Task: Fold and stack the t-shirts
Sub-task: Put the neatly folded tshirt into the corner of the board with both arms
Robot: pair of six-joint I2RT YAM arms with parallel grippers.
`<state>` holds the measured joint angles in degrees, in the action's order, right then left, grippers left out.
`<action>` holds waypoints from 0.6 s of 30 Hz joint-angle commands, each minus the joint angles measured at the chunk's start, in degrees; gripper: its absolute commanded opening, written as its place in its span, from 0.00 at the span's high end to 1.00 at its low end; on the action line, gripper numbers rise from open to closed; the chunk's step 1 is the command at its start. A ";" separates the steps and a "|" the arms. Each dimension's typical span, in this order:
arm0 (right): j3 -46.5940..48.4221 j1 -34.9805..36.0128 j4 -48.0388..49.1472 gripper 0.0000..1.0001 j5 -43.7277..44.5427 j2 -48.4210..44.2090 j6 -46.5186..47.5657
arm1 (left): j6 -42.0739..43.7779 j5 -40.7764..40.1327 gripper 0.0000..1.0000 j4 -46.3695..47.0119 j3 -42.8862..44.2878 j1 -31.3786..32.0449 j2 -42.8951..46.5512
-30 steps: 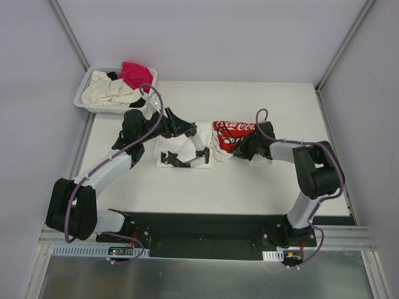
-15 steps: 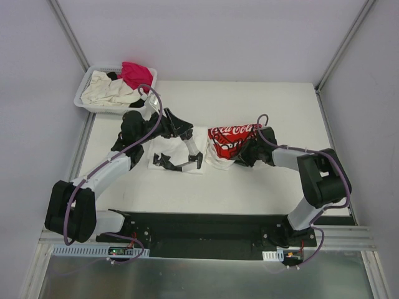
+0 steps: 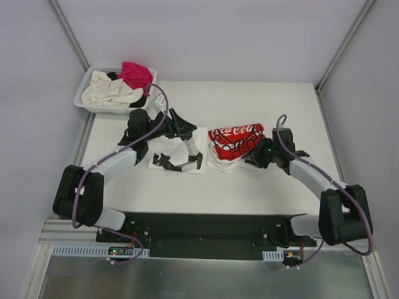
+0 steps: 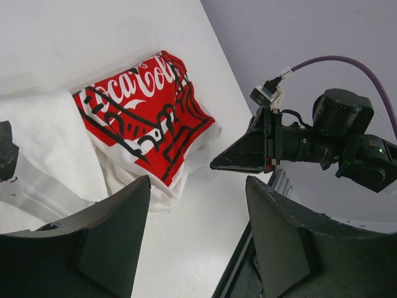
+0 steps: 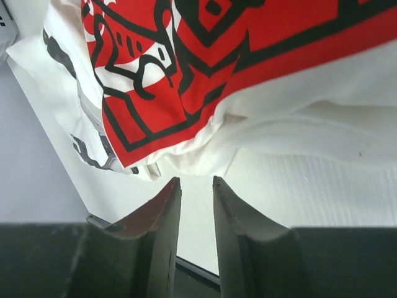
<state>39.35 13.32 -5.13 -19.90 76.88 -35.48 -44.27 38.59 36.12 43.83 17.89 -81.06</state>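
The white t-shirt with red Coca-Cola print (image 3: 234, 138) lies bunched mid-table; it also shows in the left wrist view (image 4: 142, 118) and the right wrist view (image 5: 248, 56). Just left of it, touching it, lies a white shirt with dark print (image 3: 174, 154). My right gripper (image 3: 252, 154) sits just right of the Coca-Cola shirt, its jaws a narrow gap apart and empty (image 5: 196, 181). My left gripper (image 3: 187, 134) hovers over the white shirt, part open and empty (image 4: 197, 183). It faces the right gripper (image 4: 242, 155).
A white slotted basket (image 3: 84, 103) stands at the back left corner. It holds cream (image 3: 106, 90), magenta (image 3: 136, 73) and black (image 3: 138, 101) shirts. Bare table lies in front of and behind the two shirts. The black base rail (image 3: 206, 230) runs along the near edge.
My right gripper has let go of the Coca-Cola shirt and drawn back to the right. The shirt still lies bunched in about the same place. My left gripper has barely moved.
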 commanded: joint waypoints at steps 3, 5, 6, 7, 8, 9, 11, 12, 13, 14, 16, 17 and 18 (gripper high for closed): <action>2.21 -0.31 -3.58 0.75 3.82 -4.56 1.73 | -2.04 2.89 0.38 7.03 4.15 -0.14 -3.14; 4.50 -0.23 -1.48 0.81 3.29 -2.19 1.91 | -3.01 3.25 0.38 8.00 4.07 -0.05 -4.37; 5.37 -0.23 -0.51 0.83 2.94 1.13 1.91 | -3.36 3.42 0.38 8.87 3.89 -0.05 -4.55; 7.21 -0.23 1.15 0.89 2.94 2.90 2.00 | -3.45 3.42 0.38 9.14 3.37 -0.05 -4.64; 8.19 -0.23 1.95 0.92 2.59 5.01 1.74 | -3.54 3.34 0.38 9.15 3.19 0.04 -4.64; 8.89 -0.14 2.92 0.96 2.41 8.34 1.65 | -3.54 3.51 0.38 9.15 3.01 0.04 -4.55; 10.73 0.13 4.86 0.99 1.97 12.13 0.51 | -2.93 3.42 0.38 8.45 2.92 0.04 -4.20; 11.35 0.30 6.78 0.99 1.19 15.37 0.16 | -2.67 3.25 0.38 8.01 2.84 0.04 -3.94; 11.97 0.39 8.01 0.99 0.57 16.71 -0.28 | -2.40 3.16 0.38 7.13 2.92 0.04 -3.59; 12.84 0.30 8.55 0.99 0.22 17.94 -0.55 | -1.79 2.90 0.38 6.60 2.92 0.04 -3.41; 13.47 0.30 9.51 0.99 -0.49 21.10 -1.34 | -1.26 2.72 0.38 5.72 3.19 0.04 -2.97; 13.64 0.39 9.87 0.99 -0.40 21.90 -1.43 | -0.73 2.63 0.38 4.93 3.27 0.04 -2.88; 13.99 0.39 10.13 0.99 -0.58 22.69 -2.04 | -0.55 2.55 0.38 4.67 3.36 0.04 -2.79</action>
<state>50.43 13.39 1.21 -18.90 97.17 -35.48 -46.89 40.27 40.62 46.30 17.93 -85.89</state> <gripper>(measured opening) 0.011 0.618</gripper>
